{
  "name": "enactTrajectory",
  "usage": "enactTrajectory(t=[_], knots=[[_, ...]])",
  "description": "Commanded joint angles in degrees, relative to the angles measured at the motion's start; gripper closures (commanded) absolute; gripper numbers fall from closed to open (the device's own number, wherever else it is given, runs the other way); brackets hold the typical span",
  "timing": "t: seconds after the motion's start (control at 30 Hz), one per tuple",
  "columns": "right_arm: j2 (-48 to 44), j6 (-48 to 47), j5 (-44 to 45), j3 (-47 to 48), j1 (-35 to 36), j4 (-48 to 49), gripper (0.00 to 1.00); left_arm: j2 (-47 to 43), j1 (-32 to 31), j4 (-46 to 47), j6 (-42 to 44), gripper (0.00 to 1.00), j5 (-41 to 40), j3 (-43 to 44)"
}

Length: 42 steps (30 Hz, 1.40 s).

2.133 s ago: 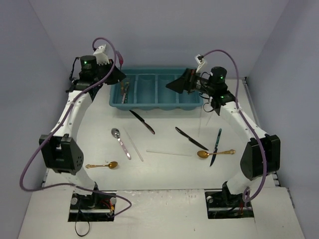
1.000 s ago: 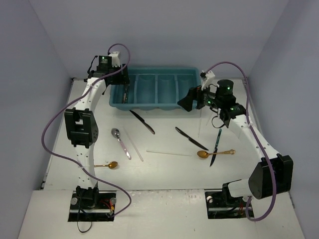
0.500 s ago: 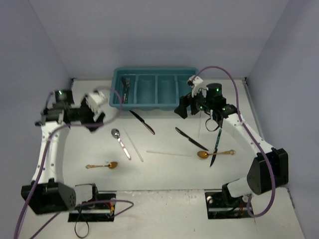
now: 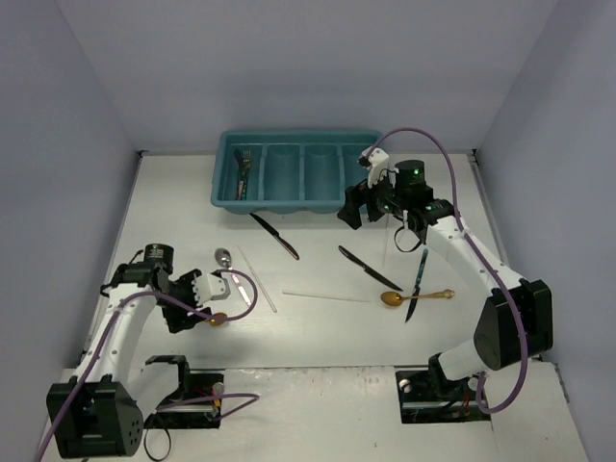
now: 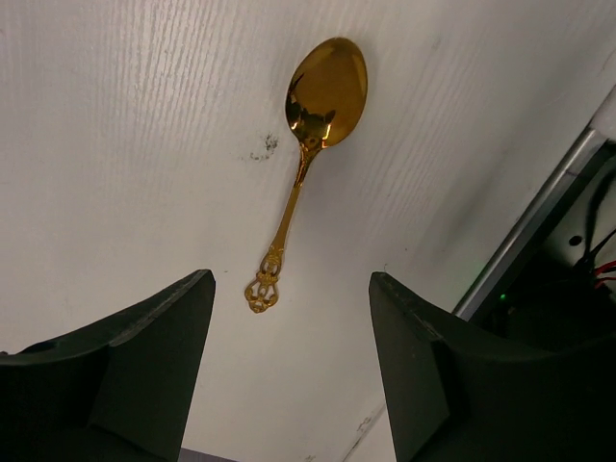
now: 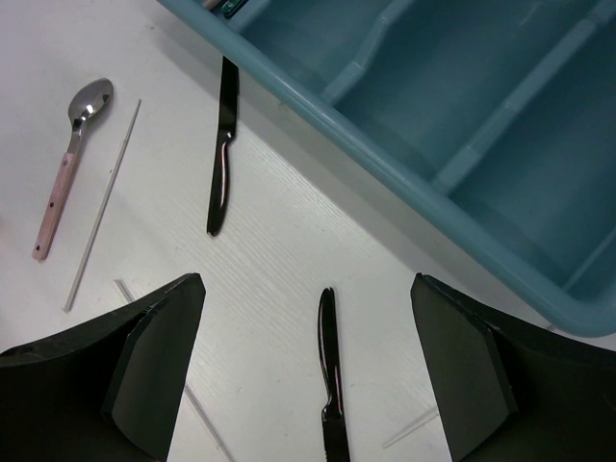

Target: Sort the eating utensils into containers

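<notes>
The teal tray (image 4: 298, 183) of containers stands at the back, with forks (image 4: 241, 171) in its leftmost compartment. My left gripper (image 4: 192, 310) hovers open over a gold spoon (image 4: 218, 319). In the left wrist view that gold spoon (image 5: 313, 135) points its ornate handle end toward the left gripper (image 5: 289, 366), whose jaws are empty. My right gripper (image 4: 352, 208) is open in front of the tray's right half. In the right wrist view a black knife (image 6: 329, 375) lies between the fingers of the right gripper (image 6: 308, 385), below them on the table.
On the table lie a second black knife (image 4: 274, 236), a dark knife (image 4: 416, 284), another gold spoon (image 4: 416, 296), a pink-handled silver spoon (image 4: 231, 274) and pale sticks (image 4: 325, 295). The tray's front rim (image 6: 385, 164) runs close by the right gripper.
The left arm has swung from the tray's left end down to the gold spoon at the front left, jaws much wider. The right gripper has moved lower, still open.
</notes>
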Motion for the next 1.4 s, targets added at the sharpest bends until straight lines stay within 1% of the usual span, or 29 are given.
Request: enactTrajectory(t=[0.0, 0.13, 0.2, 0.33, 0.47, 0.7, 0.77, 0.87, 1.0, 1.07, 1.17, 1.23, 1.37], knots=[[1.37, 0.04, 0.2, 3.85, -0.22, 1.91, 0.14, 4.86, -0.83, 2.68, 6.95, 0.39, -4.53, -0.9], [1.95, 0.1, 0.07, 4.58, -0.14, 1.8, 0.14, 8.1, -1.46, 5.8, 7.69, 0.39, -5.26, -2.42], [2.1, 0.06, 0.19, 4.74, -0.14, 1.72, 0.14, 9.13, -3.42, 7.74, 6.47, 0.39, -5.44, -2.77], [2.27, -0.12, 0.41, 4.82, -0.17, 1.51, 0.14, 9.94, -5.65, 14.34, 3.98, 0.41, -6.9, -4.81], [2.82, 0.05, 0.56, 5.29, -0.22, 1.2, 0.14, 11.91, -7.36, 24.23, 2.23, 0.44, -8.64, -7.46], [3.24, -0.55, 1.16, 6.32, -0.39, 0.41, 0.14, 18.08, -7.7, 28.15, 1.64, 0.49, -8.54, -7.7], [3.46, -0.61, 1.07, 6.38, -0.31, 0.38, 0.14, 19.35, -7.7, 29.54, 1.94, 0.59, -8.13, -7.91], [3.85, -0.81, 1.15, 6.66, -0.39, 0.24, 0.14, 20.85, -7.7, 29.88, 2.8, 0.77, -7.04, -7.73], [4.13, -1.02, 1.23, 6.92, -0.31, 0.14, 0.15, 20.37, -7.63, 29.06, 4.23, 0.99, -4.88, -7.24], [4.12, -1.08, 1.15, 6.76, -0.31, 0.06, 0.15, 19.12, -7.7, 28.62, 4.4, 1.0, -4.05, -6.94], [3.84, -1.14, 0.99, 6.53, -0.34, 0.05, 0.15, 14.68, -7.7, 25.84, 4.72, 1.0, -1.11, -4.43], [3.61, -1.0, 0.81, 6.42, -0.31, 0.14, 0.15, 12.02, -7.7, 24.1, 4.2, 1.0, 0.65, -1.26], [3.32, -0.8, 0.83, 6.45, -0.38, 0.11, 0.15, 8.12, -9.22, 19.17, 0.25, 1.0, 4.72, 8.19]])
